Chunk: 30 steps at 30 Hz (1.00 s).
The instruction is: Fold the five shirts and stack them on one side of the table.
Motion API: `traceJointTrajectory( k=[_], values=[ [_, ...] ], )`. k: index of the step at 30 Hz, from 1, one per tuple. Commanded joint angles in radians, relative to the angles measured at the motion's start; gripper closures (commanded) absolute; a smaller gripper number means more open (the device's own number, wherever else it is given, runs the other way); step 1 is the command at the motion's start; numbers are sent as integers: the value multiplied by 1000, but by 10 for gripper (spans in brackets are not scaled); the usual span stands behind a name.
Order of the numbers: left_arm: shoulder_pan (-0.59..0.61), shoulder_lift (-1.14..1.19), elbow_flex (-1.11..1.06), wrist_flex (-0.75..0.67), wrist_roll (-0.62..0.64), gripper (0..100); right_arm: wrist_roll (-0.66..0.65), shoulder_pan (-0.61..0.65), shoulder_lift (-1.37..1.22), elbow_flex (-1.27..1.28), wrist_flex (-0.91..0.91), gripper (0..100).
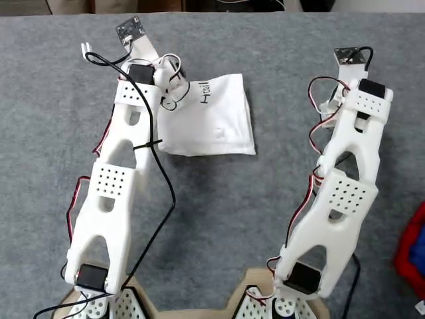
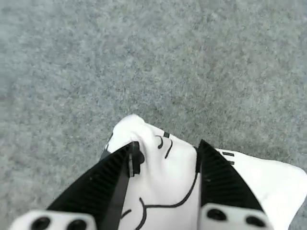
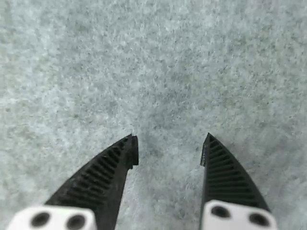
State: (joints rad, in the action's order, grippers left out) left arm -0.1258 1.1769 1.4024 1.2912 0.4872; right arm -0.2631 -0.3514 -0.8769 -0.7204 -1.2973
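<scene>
Left claw [image 2: 168, 144] straddles folded white shirt [image 1: 214, 126] bearing black line drawing.

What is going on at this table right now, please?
Two robot arms are set to fold shirts. The left gripper is open over a corner of a folded white shirt on the grey table, fingers either side of the fabric. The right gripper is open above bare table, holding nothing. Something blue and red lies at the table's edge beside the right arm.
</scene>
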Motion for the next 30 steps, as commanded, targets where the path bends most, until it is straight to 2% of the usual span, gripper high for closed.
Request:
traceJointTrajectory(
  k=[1, 3, 7, 11, 13, 18, 23, 30],
  values=[
    [20, -45, 106, 71, 11, 785, -2, 21, 39, -84, -80, 778],
    [44, -58, 157, 129, -12, 785, -8, 45, 51, -124, -149, 778],
    [84, -82, 255, 269, -140, 789, -8, 91, 74, -252, -293, 778],
    [115, -93, 270, 390, -267, 790, -3, 124, 87, -438, -443, 778],
    [124, -90, 270, 436, -284, 791, -6, 157, 85, -510, -482, 778],
    [98, -84, 270, 463, -276, 791, -2, 306, 87, -532, -430, 797],
    [37, -81, 269, 443, -206, 791, 64, 479, 68, -524, -374, 998],
    [23, -24, 261, 354, -58, 791, 184, 575, -41, -530, -417, 993]
  ],
)
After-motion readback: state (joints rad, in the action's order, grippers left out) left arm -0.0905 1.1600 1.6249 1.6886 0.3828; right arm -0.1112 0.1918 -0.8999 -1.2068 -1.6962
